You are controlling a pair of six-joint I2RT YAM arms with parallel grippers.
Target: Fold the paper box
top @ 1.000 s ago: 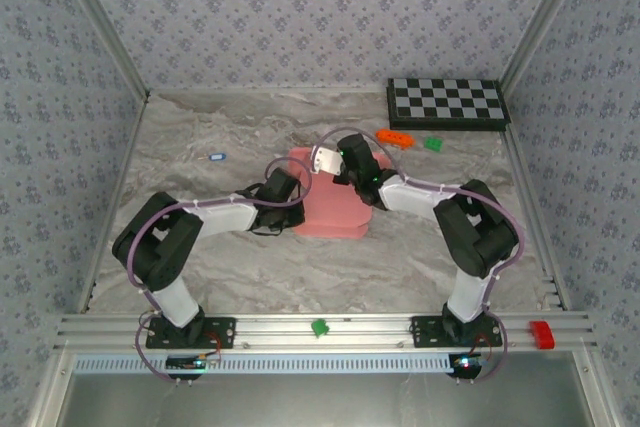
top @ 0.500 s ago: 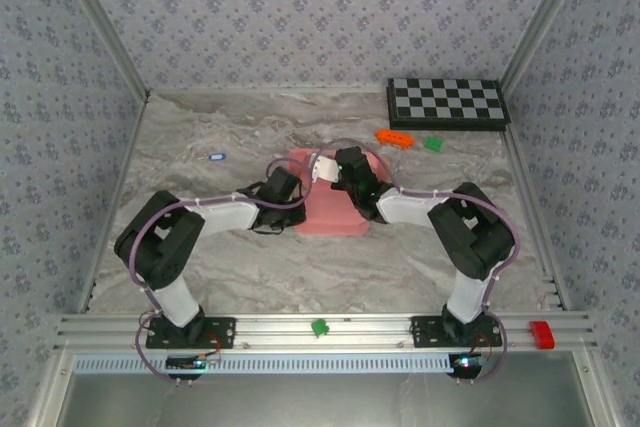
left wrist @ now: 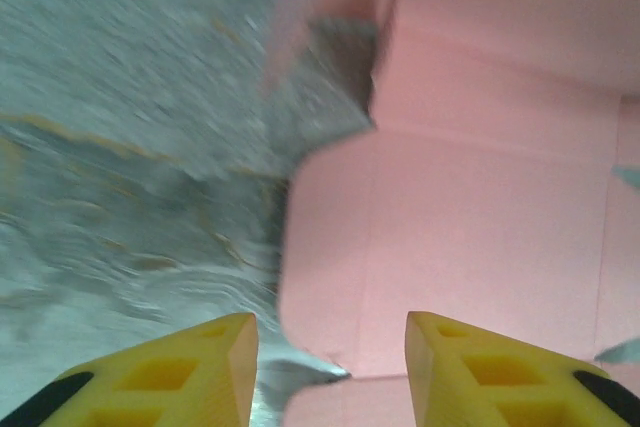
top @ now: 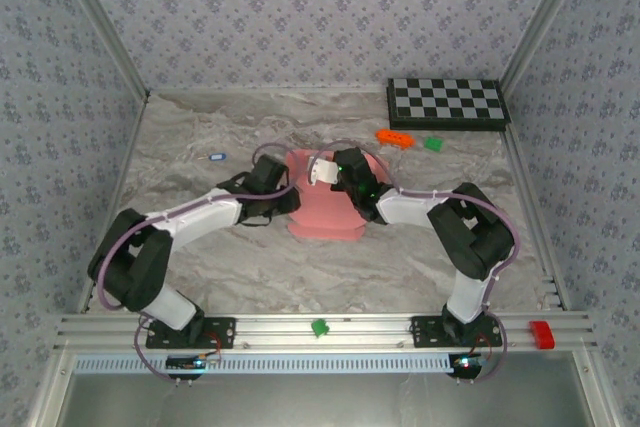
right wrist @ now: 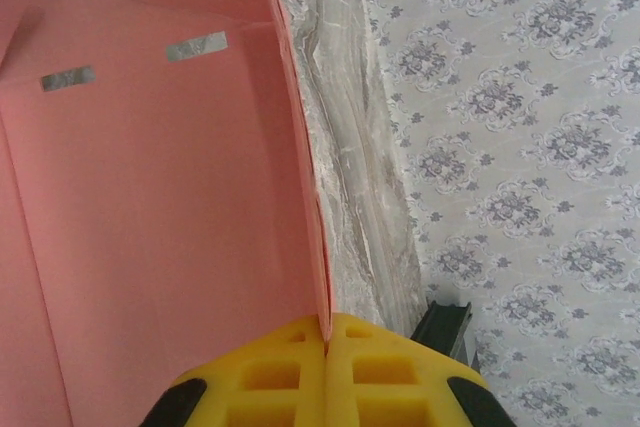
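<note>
The paper box (top: 328, 215) is a salmon-pink card sheet lying about the middle of the table (top: 200, 247), between the two arms. It lies mostly flat. From the left wrist its surface (left wrist: 450, 227) shows creases and rounded flap corners, with a notch cut in at the upper left where the table shows through. From the right wrist the card (right wrist: 150, 227) fills the left side, with two short slots (right wrist: 196, 46) cut through it; one panel stands up on edge.

The right gripper (top: 336, 171) sits at the far part of the sheet. Its yellow fingers (right wrist: 390, 372) are pressed together on the thin edge of that raised panel, so this gripper (right wrist: 327, 339) holds the card.

The left gripper (top: 288, 201) is at the sheet's left edge. Its jaws stand apart with a clear gap, and nothing is pinched between the yellow fingers (left wrist: 190, 367). This gripper (left wrist: 330, 342) hangs over the card's rounded left edge and the bare table beside it.

Farther out, an orange block (top: 394, 136) and a green block (top: 433, 144) lie near each other beyond the sheet, toward the far right. A black-and-white checkerboard (top: 448, 103) lies in the far right corner. A small blue thing (top: 217, 156) lies well apart on the far left. On the near rail sit a green piece (top: 320, 327) and a red piece (top: 541, 333). Patterned wallpaper (top: 330, 17) lines the walls.
</note>
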